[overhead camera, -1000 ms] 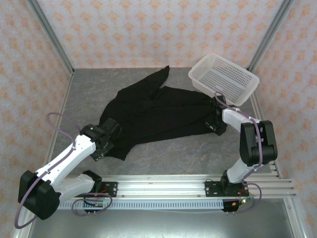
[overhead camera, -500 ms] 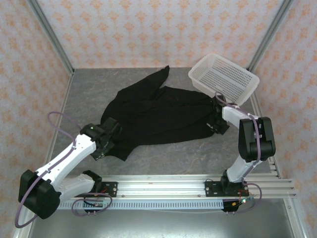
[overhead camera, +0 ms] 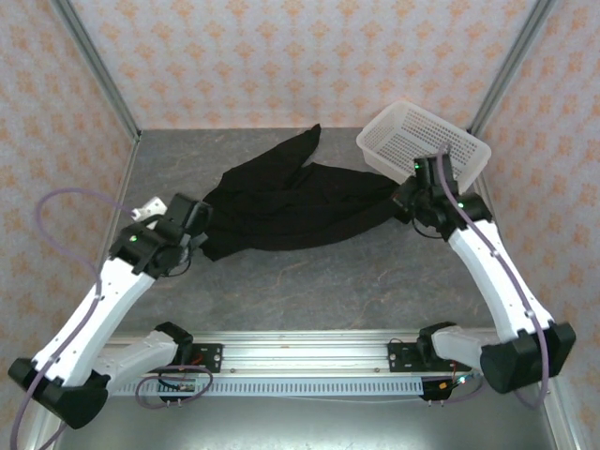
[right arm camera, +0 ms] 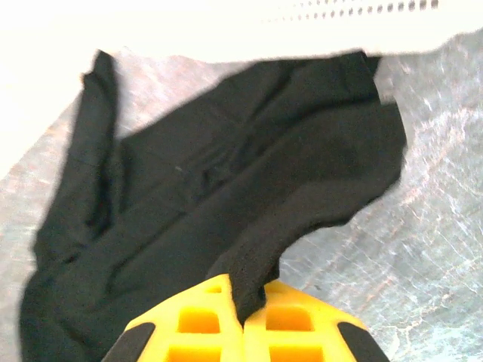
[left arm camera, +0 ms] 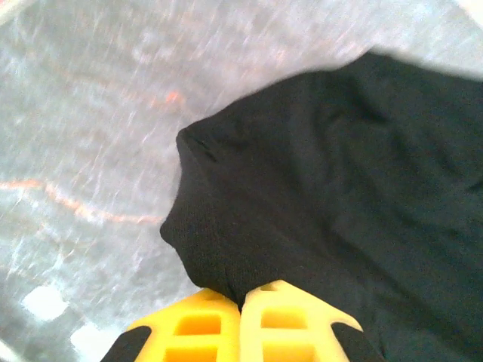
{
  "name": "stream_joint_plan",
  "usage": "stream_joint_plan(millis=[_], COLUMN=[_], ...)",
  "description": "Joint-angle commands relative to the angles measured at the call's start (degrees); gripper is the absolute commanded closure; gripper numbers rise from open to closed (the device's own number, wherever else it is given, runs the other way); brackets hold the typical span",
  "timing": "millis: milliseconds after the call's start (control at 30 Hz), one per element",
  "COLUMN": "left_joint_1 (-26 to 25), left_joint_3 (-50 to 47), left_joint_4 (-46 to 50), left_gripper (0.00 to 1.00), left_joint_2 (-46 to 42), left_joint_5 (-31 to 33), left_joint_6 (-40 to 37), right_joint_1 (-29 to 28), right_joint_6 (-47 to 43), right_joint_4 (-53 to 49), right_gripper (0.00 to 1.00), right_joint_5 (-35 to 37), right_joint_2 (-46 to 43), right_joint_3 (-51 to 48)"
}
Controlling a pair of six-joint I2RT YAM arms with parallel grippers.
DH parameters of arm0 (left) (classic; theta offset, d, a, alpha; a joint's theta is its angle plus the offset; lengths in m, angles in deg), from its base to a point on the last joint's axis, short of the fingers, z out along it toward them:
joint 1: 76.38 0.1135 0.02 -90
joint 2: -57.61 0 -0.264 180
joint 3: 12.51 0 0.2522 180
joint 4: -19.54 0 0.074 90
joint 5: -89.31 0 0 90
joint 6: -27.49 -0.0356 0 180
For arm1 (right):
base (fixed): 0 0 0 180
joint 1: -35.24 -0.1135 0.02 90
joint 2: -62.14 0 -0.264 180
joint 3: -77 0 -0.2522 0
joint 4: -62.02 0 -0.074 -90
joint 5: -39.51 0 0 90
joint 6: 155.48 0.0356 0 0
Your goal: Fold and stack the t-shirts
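Grey marbled surface takes up the middle of the top view, w/ patterned walls on 3 sides. The black t-shirt lies across the far half, pulled out sideways btwn the two arms. It's crumpled and creased, black cloth all over, w/ one narrow strip running off toward the far wall. Left arm reaches diagonally from the near-left base to the shirt's left end; right arm does the same from the near-right base to the shirt's right end. White perforated plastic basket sits at the far-right corner, just beside that right end; touching or not, can't tell. Left end effector is at the shirt's left edge. In the left wrist view its yellow fingers are pressed together w/ a rounded fold of black knit pinched btwn them; the cloth spreads away to the right and there's bare surface on the left. Right end effector is at the shirt's right edge. In the right wrist view its yellow fingers are clamped on a narrow twisted fold, w/ the rest of the shirt fanning out beyond and the basket's white rim across the top.
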Motion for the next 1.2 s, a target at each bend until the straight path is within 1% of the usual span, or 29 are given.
stream_joint_plan(millis=[0,133,200,300,467,600,667,700,733,833,900,1000,1033,1100,1167], left_joint_1=[0.48,0.48,0.48,0.48,0.48,0.48,0.68,1.49,3.34,13.24,17.45,22.32,23.98,25.99,27.63], left_joint_3=[4.81,8.22,10.51,16.57,30.37,37.26,40.11,41.16,41.95,43.95,46.48,53.86,57.90,67.02,78.82], left_joint_4=[0.83,-1.34,-3.61,-6.09,-9.64,-11.56,-9.79,-9.09,-8.64,-8.48,-9.37,-9.72,-9.59,-8.91,-8.23], left_gripper=[1.00,1.00,1.00,1.00,1.00,1.00,1.00,1.00,1.00,1.00,1.00,1.00,1.00,1.00,1.00], left_joint_2=[-4.69,-12.50,-16.02,-17.05,-11.11,-2.08,3.76,7.21,10.21,19.65,25.67,34.79,37.42,41.77,45.61], left_joint_5=[8.59,13.08,15.44,17.63,18.85,19.30,18.93,17.54,14.89,0.67,-3.93,-9.26,-10.93,-12.02,-12.81], left_joint_6=[-1.79,-3.51,-5.98,-10.37,-17.07,-19.44,-18.70,-18.62,-18.24,-15.50,-16.30,-18.75,-19.42,-20.95,-22.68], right_joint_1=[-0.02,-0.05,-0.08,-0.09,-0.09,-0.05,-0.06,-0.03,-0.07,-0.05,0.00,0.31,0.63,1.32,2.37], right_joint_6=[-0.72,-3.17,-4.23,-4.99,-2.52,0.21,2.02,3.00,3.86,6.22,6.80,6.52,6.48,6.15,5.41], right_joint_4=[-3.66,-1.07,0.86,3.10,8.53,11.84,15.09,16.69,17.85,24.52,27.93,29.98,30.31,28.47,25.20], right_gripper=[1.00,1.00,1.00,1.00,1.00,1.00,1.00,1.00,1.00,1.00,1.00,1.00,1.00,1.00,1.00], right_joint_5=[0.74,-1.35,-2.72,-5.95,-10.37,-12.04,-14.50,-15.92,-16.83,-20.04,-21.77,-23.56,-24.05,-23.85,-23.29], right_joint_2=[-4.50,-11.71,-15.19,-17.13,-14.33,-6.94,-1.79,1.24,4.12,13.09,19.55,29.41,32.52,37.82,43.37], right_joint_3=[3.44,6.08,7.04,9.75,14.75,17.53,17.76,18.14,18.59,19.57,22.59,31.63,35.82,45.59,57.77])
